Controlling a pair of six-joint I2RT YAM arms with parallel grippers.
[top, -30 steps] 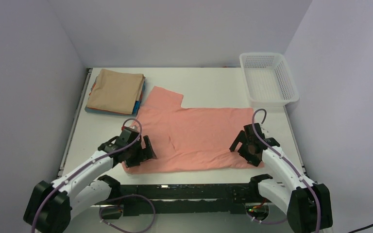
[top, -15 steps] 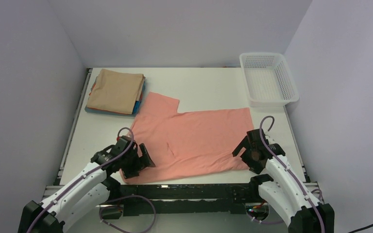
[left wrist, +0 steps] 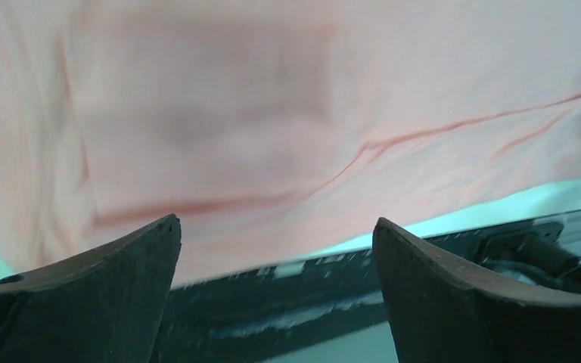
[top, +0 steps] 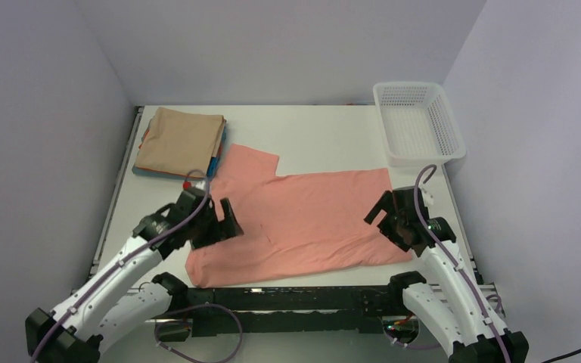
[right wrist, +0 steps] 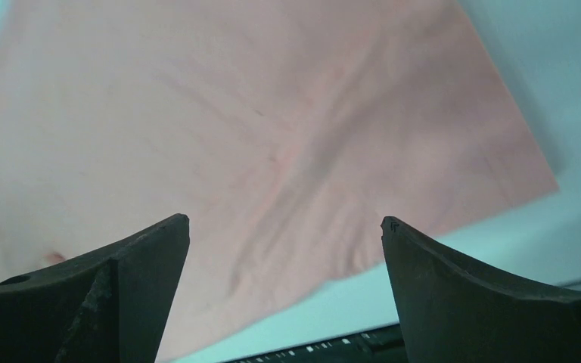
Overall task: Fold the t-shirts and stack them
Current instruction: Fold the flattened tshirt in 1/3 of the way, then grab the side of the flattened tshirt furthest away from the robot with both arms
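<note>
Top external view: the pink t-shirt (top: 302,219) lies flat on the near half of the white table (top: 325,132), between the two arms. The left gripper (top: 221,229) hangs over the shirt's left side. The right gripper (top: 384,221) hangs over its right edge. Both have their fingers spread wide, with nothing between them.

From the left wrist, the two dark fingers (left wrist: 98,295) stand far apart and the pink cloth lies below them, a bit blurry. From the right wrist, the fingers (right wrist: 469,295) are wide apart too, and a corner of the shirt lies below. Neither one holds the cloth.

The shirt's long side runs from left to right across the table, tipped a little. One sleeve (top: 253,160) sticks out at the far left and points to the back of the table. I cannot tell where the neck is.

A stack of folded t-shirts (top: 170,155) sits at the far left corner. A tan t-shirt (top: 185,130) is on top, and a blue edge (top: 217,157) shows under it. The sleeve lies just beside the stack. A white basket (top: 424,160) sits at the far right corner, apart from the shirt. Plain pale walls (top: 287,45) stand on three sides.
</note>
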